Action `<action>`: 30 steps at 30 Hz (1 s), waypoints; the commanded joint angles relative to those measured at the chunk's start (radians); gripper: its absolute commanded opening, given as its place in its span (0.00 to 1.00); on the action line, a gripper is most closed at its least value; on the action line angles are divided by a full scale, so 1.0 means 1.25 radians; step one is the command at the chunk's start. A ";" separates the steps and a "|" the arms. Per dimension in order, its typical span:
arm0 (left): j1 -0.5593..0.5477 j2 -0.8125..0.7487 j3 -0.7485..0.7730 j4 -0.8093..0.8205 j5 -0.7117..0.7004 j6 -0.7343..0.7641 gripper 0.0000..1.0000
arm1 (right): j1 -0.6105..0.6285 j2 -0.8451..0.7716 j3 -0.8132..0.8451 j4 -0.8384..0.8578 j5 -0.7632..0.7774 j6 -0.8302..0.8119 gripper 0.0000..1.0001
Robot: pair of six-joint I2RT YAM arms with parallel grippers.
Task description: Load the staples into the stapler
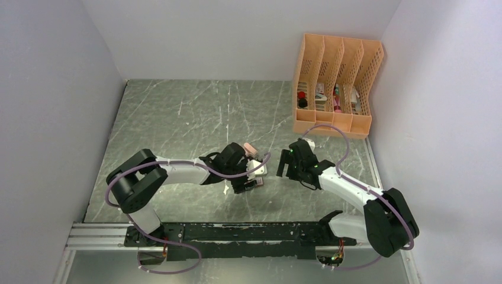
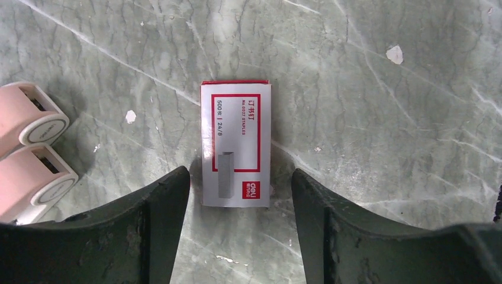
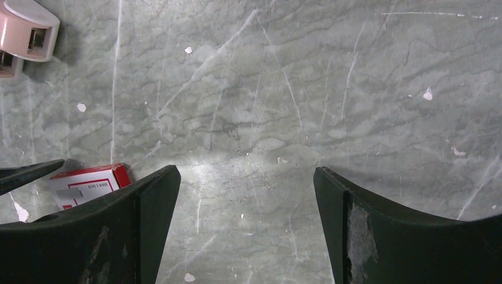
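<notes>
A: Staple box [image 2: 235,127]?
B: Flat on the table [image 2: 385,118], long axis running straight out from the left gripper [image 2: 238,172]. Jaws parted, straddling its near end with a gap each side, gripping nothing.
A: Right gripper [image 3: 245,171]?
B: Wide open, empty, farther off. Left arm is nearer.

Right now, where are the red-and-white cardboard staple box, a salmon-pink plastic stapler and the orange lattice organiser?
Red-and-white cardboard staple box [image 2: 235,118], left wrist view, top face.
Salmon-pink plastic stapler [image 2: 16,106], left wrist view, pink body.
Orange lattice organiser [image 1: 374,77], top external view, right wall.

One staple box [image 2: 235,144], two staplers [image 2: 32,118], one organizer [image 1: 334,83].
</notes>
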 commanded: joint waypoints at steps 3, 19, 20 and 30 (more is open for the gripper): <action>-0.010 -0.005 -0.057 0.034 0.000 -0.031 0.67 | -0.002 0.014 0.012 -0.021 0.003 0.009 0.87; -0.010 -0.030 -0.150 0.117 0.043 -0.031 0.59 | 0.016 0.071 0.068 -0.033 -0.047 -0.042 0.82; -0.010 -0.032 -0.157 0.128 0.043 -0.033 0.59 | 0.020 0.075 0.072 -0.035 -0.046 -0.044 0.82; -0.012 -0.017 -0.196 0.236 0.026 -0.077 0.62 | 0.035 0.088 0.088 -0.050 -0.039 -0.051 0.82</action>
